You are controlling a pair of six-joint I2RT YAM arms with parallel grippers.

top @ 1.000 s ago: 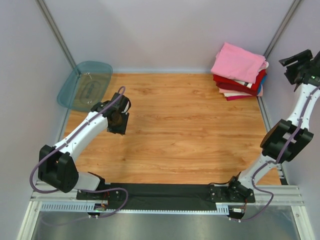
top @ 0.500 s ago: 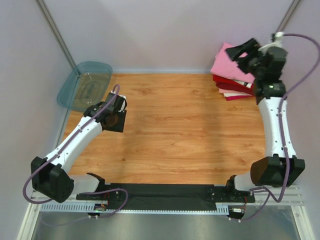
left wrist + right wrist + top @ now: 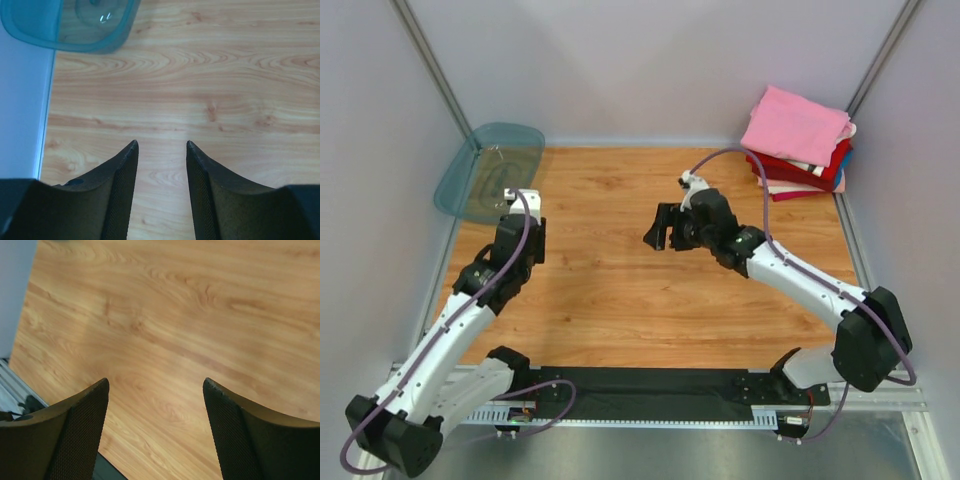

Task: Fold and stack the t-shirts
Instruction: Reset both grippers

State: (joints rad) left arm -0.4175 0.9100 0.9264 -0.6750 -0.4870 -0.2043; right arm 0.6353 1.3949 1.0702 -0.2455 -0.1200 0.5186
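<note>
Pale walls close in a wood-grain desk (image 3: 650, 300). From the overhead camera, the t-shirts (image 3: 798, 150) sit as one folded pile in the far right corner. A pink shirt (image 3: 795, 122) lies on top, with red, white and blue layers showing at the edges beneath it. Stacking in that corner probably keeps the middle of the wood free as a folding area. No loose shirt lies anywhere on the desk, so the task looks finished or close to it. A clear teal tray (image 3: 490, 170) sits at the far left corner, tilted against the wall. The left tool (image 3: 523, 197) points towards it and stands just beside it. The right tool (image 3: 658, 228) hangs over the middle of the desk, well apart from the pile.

On the left wrist camera, the left tool (image 3: 160, 145) has its fingers apart with only bare wood between them. The tray's rim crosses the upper left corner of this view, and no cloth is visible.

On the right wrist camera, the right tool (image 3: 155, 382) is spread wide and holds nothing. It tilts over plain wood with the desk's near edge at lower left, and no shirts are in sight. With both tools empty and off the pile, the arms are still moving.
</note>
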